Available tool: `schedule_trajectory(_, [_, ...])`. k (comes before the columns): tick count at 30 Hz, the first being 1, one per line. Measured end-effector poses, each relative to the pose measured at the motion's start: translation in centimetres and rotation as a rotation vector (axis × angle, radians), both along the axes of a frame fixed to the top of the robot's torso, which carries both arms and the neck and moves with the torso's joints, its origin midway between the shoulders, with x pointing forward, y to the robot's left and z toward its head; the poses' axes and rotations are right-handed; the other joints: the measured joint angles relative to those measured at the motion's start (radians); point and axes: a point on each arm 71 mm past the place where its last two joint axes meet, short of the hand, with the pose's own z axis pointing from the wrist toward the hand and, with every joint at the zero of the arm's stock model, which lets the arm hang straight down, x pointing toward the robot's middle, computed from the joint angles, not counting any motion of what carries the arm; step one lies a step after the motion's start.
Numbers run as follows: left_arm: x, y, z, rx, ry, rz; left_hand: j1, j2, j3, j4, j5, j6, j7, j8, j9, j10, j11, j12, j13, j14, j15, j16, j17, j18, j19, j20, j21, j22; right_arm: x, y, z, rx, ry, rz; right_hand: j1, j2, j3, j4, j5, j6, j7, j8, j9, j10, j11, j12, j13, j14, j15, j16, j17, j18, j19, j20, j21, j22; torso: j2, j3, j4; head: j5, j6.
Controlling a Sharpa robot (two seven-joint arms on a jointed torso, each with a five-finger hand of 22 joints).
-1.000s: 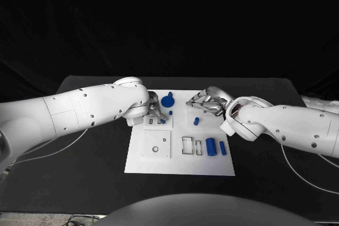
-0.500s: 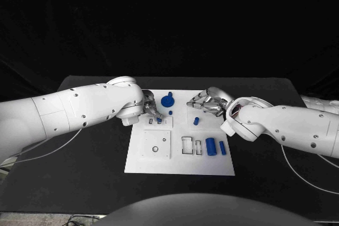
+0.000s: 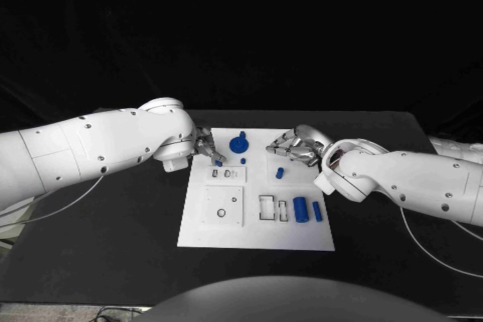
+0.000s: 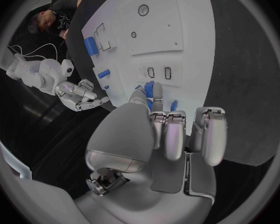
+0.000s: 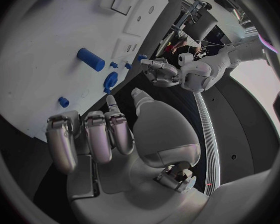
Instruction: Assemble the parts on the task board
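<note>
The white task board (image 3: 257,231) lies mid-table. My left hand (image 3: 204,150) hovers at the board's far left corner and pinches a small blue part (image 3: 218,163) at its fingertips; the part (image 4: 149,89) shows by the thumb in the left wrist view and beside the left hand (image 5: 159,70) in the right wrist view. Two small slots (image 3: 223,173) lie just in front of that hand. My right hand (image 3: 293,147) hangs over the board's far right corner, fingers loosely bent and holding nothing. A blue knob (image 3: 239,143) stands between the hands.
A short blue cylinder (image 3: 280,172) lies mid-board. A thick blue cylinder (image 3: 301,209) and a thinner one (image 3: 317,210) lie at the near right beside rectangular recesses (image 3: 268,207). A square plate with a ring hole (image 3: 223,212) sits near left. Black table (image 3: 131,224) surrounds the board.
My left hand has drawn back and to the left, off the two slots, keeping the small blue part at its fingertips. The right hand has stayed where it was.
</note>
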Motion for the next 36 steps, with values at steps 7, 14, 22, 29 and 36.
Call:
schedule_trajectory(7, [0.1,-0.2,-0.2,0.028,0.028,-0.009,0.0,0.0,0.004,0.01,-0.001,0.0,0.0,-0.002,0.0,0.0,0.0,0.0,0.0,0.004,-0.003,0.0,0.0,0.0,0.0,0.0,0.0,0.0,0.0,0.1,0.0,0.001,0.0,0.001,0.0,0.0,0.0,0.0,0.0,0.0,0.0,0.0,0.0,0.0,0.0,0.0,0.0,0.0,0.0,0.0,0.0,0.0,0.0,0.0,0.0,0.0,0.001,-0.0011,-0.0009,0.003,0.0])
schedule_trajectory(14, [0.0,-0.5,-0.8,0.045,0.055,-0.018,0.003,0.003,0.013,0.019,-0.003,0.003,0.003,-0.006,0.002,0.0,0.0,0.0,0.0,0.004,-0.003,0.0,0.0,0.0,0.0,0.0,0.0,0.0,0.0,0.1,0.0,0.001,0.0,0.002,0.0,0.0,0.0,0.0,0.0,0.0,0.0,0.0,0.0,0.0,0.0,0.0,0.0,0.0,0.0,0.0,0.0,0.0,0.0,0.0,0.0,0.0,0.002,-0.0012,-0.0009,0.003,-0.004])
schedule_trajectory(22, [0.0,-1.2,-1.0,0.046,0.061,-0.028,0.005,0.0,0.012,0.021,-0.004,0.004,0.004,-0.008,0.002,0.0,0.0,0.0,0.0,0.004,-0.003,0.0,0.0,0.0,0.0,0.0,0.0,0.0,0.0,0.1,0.0,0.002,0.0,0.003,0.0,0.0,0.0,0.0,0.0,0.0,0.0,0.0,0.0,0.0,0.0,0.0,0.0,0.0,0.0,0.0,0.0,0.0,0.0,0.0,0.0,0.0,0.001,-0.001,-0.0017,0.003,-0.006])
schedule_trajectory(29, [-0.1,-1.4,-1.5,0.049,0.072,-0.029,0.009,0.001,0.016,0.023,-0.007,0.005,0.005,-0.01,0.001,0.0,0.0,-0.003,0.004,0.004,-0.003,0.0,0.0,0.0,0.0,0.0,0.0,0.0,-0.1,0.2,0.0,0.002,0.0,0.004,0.0,0.0,0.0,0.0,0.0,0.0,0.0,0.0,0.0,0.0,0.0,0.0,0.0,0.0,0.0,0.0,0.0,0.0,0.0,0.0,0.0,0.0,0.001,-0.0004,-0.0017,0.001,-0.005])
schedule_trajectory(36, [-0.3,-1.7,-2.1,0.052,0.086,-0.035,0.009,0.001,0.018,0.021,-0.008,0.005,0.005,-0.007,0.001,0.0,0.0,-0.003,0.005,0.004,-0.003,0.0,0.0,0.0,0.0,0.0,0.0,0.0,-0.1,0.3,0.0,0.003,0.0,0.005,0.0,0.0,0.0,0.0,0.0,0.0,0.0,0.0,0.0,0.0,0.0,0.0,0.0,0.0,0.0,0.0,0.0,0.0,0.0,0.0,0.0,0.001,0.001,-0.0004,-0.0012,0.002,-0.006])
